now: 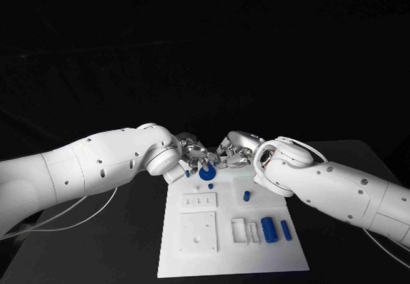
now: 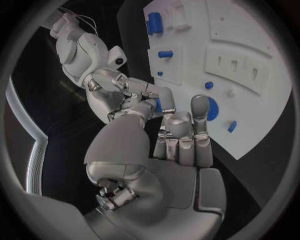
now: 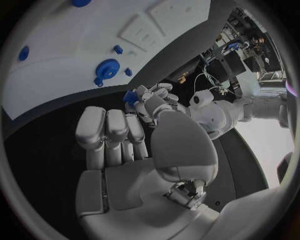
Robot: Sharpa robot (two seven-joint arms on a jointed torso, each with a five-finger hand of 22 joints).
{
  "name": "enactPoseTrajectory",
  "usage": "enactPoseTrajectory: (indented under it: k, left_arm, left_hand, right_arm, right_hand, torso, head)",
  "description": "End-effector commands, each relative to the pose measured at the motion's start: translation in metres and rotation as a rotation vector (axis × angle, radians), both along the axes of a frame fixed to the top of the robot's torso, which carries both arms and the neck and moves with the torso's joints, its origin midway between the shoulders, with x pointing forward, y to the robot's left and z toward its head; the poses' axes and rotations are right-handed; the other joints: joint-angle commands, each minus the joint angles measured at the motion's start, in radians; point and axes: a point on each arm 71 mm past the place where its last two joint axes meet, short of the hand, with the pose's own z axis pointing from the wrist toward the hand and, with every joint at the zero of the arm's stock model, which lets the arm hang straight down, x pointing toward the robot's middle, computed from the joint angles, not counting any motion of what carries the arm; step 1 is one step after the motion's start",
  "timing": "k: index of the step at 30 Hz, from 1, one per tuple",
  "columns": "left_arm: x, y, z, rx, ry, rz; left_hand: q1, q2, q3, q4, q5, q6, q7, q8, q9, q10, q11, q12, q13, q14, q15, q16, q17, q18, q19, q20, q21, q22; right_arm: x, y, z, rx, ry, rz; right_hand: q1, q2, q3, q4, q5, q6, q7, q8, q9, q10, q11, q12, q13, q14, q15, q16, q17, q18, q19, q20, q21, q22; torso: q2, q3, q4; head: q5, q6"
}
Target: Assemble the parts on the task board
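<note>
The white task board (image 1: 231, 253) lies mid-table. My left hand (image 1: 192, 153) and right hand (image 1: 234, 150) meet fingertip to fingertip over its far edge. Between those fingertips sits a small blue part (image 2: 159, 105) (image 3: 130, 95), and both hands pinch it, my left hand (image 2: 169, 145) with its thumb and my right hand (image 3: 125, 145) from the other side. Just below them a round blue disc (image 1: 207, 174) (image 3: 106, 68) lies on the board. A blue peg (image 1: 247, 195) lies mid-board, and two blue cylinders (image 1: 268, 229) lie flat at the near right.
Small blue pieces (image 1: 187, 174) (image 1: 210, 186) sit near the board's far left. Raised white blocks (image 1: 198, 200) (image 1: 198, 231) with cut-outs take up the board's left half. A white cable (image 1: 73, 215) trails over the black table at the left.
</note>
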Motion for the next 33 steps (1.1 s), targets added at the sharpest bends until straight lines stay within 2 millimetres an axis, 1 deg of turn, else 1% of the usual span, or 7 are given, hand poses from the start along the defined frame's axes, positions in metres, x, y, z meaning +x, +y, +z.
enactPoseTrajectory:
  k: [1,7,18,25,28,31,33]
  left_arm:
    - [0.000,-0.002,0.000,0.003,0.003,-0.013]
    - [0.001,-0.002,0.000,0.001,-0.002,0.005]
    - [0.002,-0.001,0.001,0.001,-0.011,0.033]
    - [0.002,0.000,0.001,0.007,-0.014,0.047]
    - [0.002,0.002,0.000,0.016,-0.012,0.050]
    - [0.002,0.004,-0.002,0.029,-0.006,0.051]
    - [0.001,0.006,-0.003,0.039,0.000,0.052]
  left_hand:
    - [-0.013,-0.005,0.100,-0.090,0.013,0.054,-0.042,0.003,0.186,0.022,-0.003,0.001,0.003,0.011,-0.001,0.015,0.030,-0.017,0.010,-0.002,-0.008,0.006]
    - [-0.017,-0.020,0.102,-0.089,0.023,0.083,-0.054,0.004,0.276,0.046,-0.006,0.007,0.004,0.017,-0.003,0.039,0.078,-0.017,0.015,-0.003,-0.014,0.021]
    - [-0.021,-0.035,0.110,-0.096,0.058,0.105,-0.060,0.002,0.316,0.052,-0.008,0.041,0.003,0.021,-0.003,0.056,0.108,-0.017,0.018,-0.002,-0.021,0.040]
    - [-0.020,-0.036,0.106,-0.098,0.054,0.114,-0.063,0.002,0.324,0.053,-0.007,0.060,-0.004,0.024,-0.003,0.066,0.119,-0.016,0.021,0.000,-0.025,0.053]
    - [-0.019,-0.037,0.105,-0.099,0.054,0.117,-0.064,0.002,0.325,0.054,-0.008,0.065,-0.006,0.024,-0.003,0.067,0.121,-0.016,0.022,0.000,-0.026,0.055]
    - [-0.019,-0.036,0.105,-0.100,0.054,0.119,-0.064,0.002,0.325,0.054,-0.009,0.068,-0.008,0.024,-0.003,0.067,0.120,-0.015,0.022,0.000,-0.027,0.058]
    - [-0.019,-0.036,0.105,-0.100,0.054,0.119,-0.064,0.002,0.325,0.054,-0.009,0.068,-0.008,0.024,-0.003,0.067,0.120,-0.015,0.022,0.000,-0.027,0.058]
  right_arm:
    - [0.000,0.002,0.002,0.004,-0.012,0.011]
    - [0.000,0.001,0.002,0.013,-0.014,0.008]
    - [0.001,-0.003,0.004,0.046,-0.023,0.002]
    - [0.000,-0.010,0.005,0.068,-0.038,-0.001]
    - [-0.001,-0.017,0.004,0.073,-0.039,0.001]
    - [-0.004,-0.026,0.002,0.075,-0.035,0.006]
    - [-0.007,-0.033,0.000,0.075,-0.028,0.011]
  right_hand:
    - [0.003,-0.006,-0.001,0.006,0.007,0.002,0.000,0.002,0.000,0.000,-0.003,-0.007,0.032,0.001,-0.006,-0.005,-0.002,-0.006,0.050,-0.007,-0.007,0.133]
    - [-0.002,-0.015,-0.010,0.023,0.014,-0.012,0.002,0.002,-0.004,-0.006,-0.002,-0.019,0.024,0.001,-0.005,-0.013,-0.008,-0.005,0.050,-0.005,-0.015,0.131]
    - [-0.009,-0.038,-0.072,0.062,0.031,-0.078,0.019,0.002,-0.009,-0.039,0.009,-0.078,-0.019,-0.008,0.003,-0.050,-0.034,0.001,0.044,0.002,-0.059,0.121]
    - [0.006,-0.056,-0.174,0.100,0.046,-0.199,0.051,0.002,-0.016,-0.077,0.030,-0.134,-0.075,-0.023,0.018,-0.079,-0.057,0.012,0.039,0.016,-0.110,0.113]
    - [0.027,-0.051,-0.244,0.117,0.062,-0.267,0.059,0.001,-0.017,-0.105,0.037,-0.162,-0.112,-0.039,0.024,-0.101,-0.078,0.019,0.034,0.024,-0.153,0.105]
    - [0.045,-0.062,-0.265,0.143,0.071,-0.360,0.066,-0.004,-0.023,-0.124,0.042,-0.172,-0.141,-0.049,0.029,-0.110,-0.092,0.023,0.032,0.028,-0.186,0.101]
    - [0.055,-0.069,-0.274,0.160,0.078,-0.387,0.067,-0.006,-0.024,-0.134,0.044,-0.175,-0.156,-0.056,0.030,-0.119,-0.103,0.025,0.031,0.030,-0.209,0.098]
  torso:
    - [0.000,-0.0004,-0.0005]
    - [0.000,-0.0007,0.0005]
    - [0.000,-0.0016,0.0008]
    - [0.000,-0.0014,0.0013]
    - [0.000,-0.0012,0.0016]
    - [0.000,-0.0008,0.0011]
    - [0.000,-0.0005,0.0003]
  head:
    - [0.000,0.001]
    - [-0.001,0.001]
    - [0.001,0.003]
    - [0.001,0.006]
    - [0.003,0.005]
    - [0.004,0.003]
    - [0.008,0.001]
